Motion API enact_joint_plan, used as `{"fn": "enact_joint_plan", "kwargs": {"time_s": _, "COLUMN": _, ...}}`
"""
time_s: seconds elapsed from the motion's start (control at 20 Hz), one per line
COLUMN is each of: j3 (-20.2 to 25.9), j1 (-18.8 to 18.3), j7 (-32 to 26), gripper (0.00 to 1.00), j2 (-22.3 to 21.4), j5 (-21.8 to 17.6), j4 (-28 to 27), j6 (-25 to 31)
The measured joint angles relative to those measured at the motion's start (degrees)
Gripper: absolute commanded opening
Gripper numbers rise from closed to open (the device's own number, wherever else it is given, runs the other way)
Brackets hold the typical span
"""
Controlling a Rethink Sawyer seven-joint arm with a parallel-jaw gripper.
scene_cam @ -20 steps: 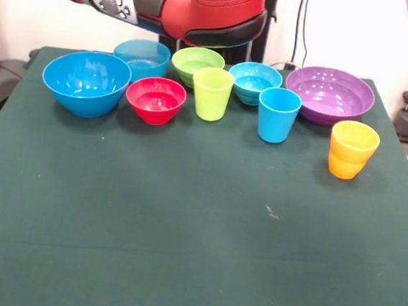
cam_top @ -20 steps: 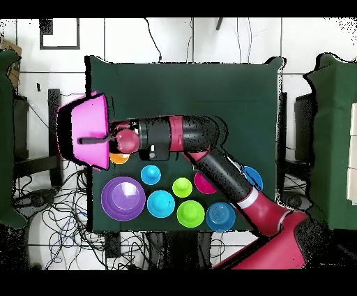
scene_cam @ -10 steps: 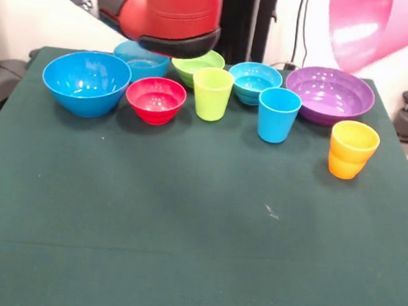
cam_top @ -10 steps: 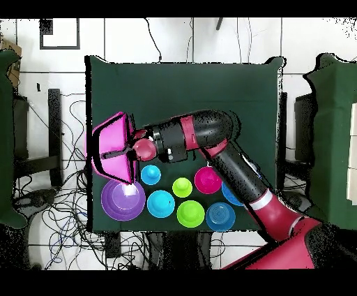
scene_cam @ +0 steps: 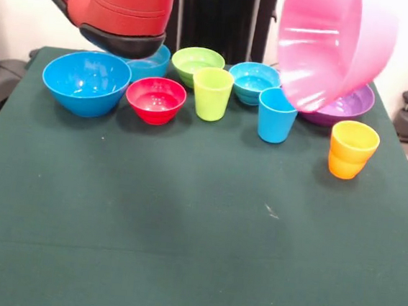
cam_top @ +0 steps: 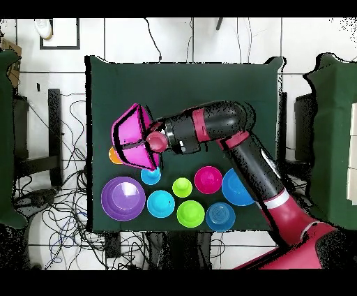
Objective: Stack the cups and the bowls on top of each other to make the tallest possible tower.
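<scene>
Lighting: bright, even, overhead. We record white glare on the huge pink bowl [scene_cam: 330, 46] and large blue bowl [scene_cam: 86, 81] (shadows beneath faint); green tablecloth [scene_cam: 182, 230] sharply focused.

Green table [scene_cam: 180, 252], probably cables [cam_top: 63, 202] around

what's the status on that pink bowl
Gripper shut on pink bowl, tilted, held in the air. Light blue cup and orange cup right below. No tower yet.
</scene>
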Motion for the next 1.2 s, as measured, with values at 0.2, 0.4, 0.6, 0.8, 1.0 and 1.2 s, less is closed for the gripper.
{"fn": "enact_joint_plan", "kwargs": {"time_s": 0.2, "j3": 0.12, "j1": 0.04, "j7": 0.0, "gripper": 1.0, "j2": 0.52, "j5": -0.04, "j4": -0.03, "j6": -0.71}}
{"fn": "enact_joint_plan", "kwargs": {"time_s": 0.4, "j3": 0.24, "j1": 0.29, "j7": 0.0, "gripper": 1.0, "j2": 1.14, "j5": -0.07, "j4": -0.04, "j6": -2.69}}
{"fn": "enact_joint_plan", "kwargs": {"time_s": 0.6, "j3": 0.23, "j1": 0.32, "j7": 0.0, "gripper": 1.0, "j2": 1.12, "j5": -0.08, "j4": -0.44, "j6": -2.46}}
{"fn": "enact_joint_plan", "kwargs": {"time_s": 0.8, "j3": 0.27, "j1": 0.38, "j7": 0.0, "gripper": 1.0, "j2": 1.32, "j5": -0.11, "j4": -0.51, "j6": -2.69}}
{"fn": "enact_joint_plan", "kwargs": {"time_s": 1.0, "j3": 1.12, "j1": 1.07, "j7": 0.0, "gripper": 1.0, "j2": 2.58, "j5": 0.26, "j4": -0.26, "j6": -5.4}}
{"fn": "enact_joint_plan", "kwargs": {"time_s": 1.2, "j3": 3.29, "j1": 2.04, "j7": 0.0, "gripper": 1.0, "j2": 5.24, "j5": 3.81, "j4": 1.2, "j6": -8.43}}
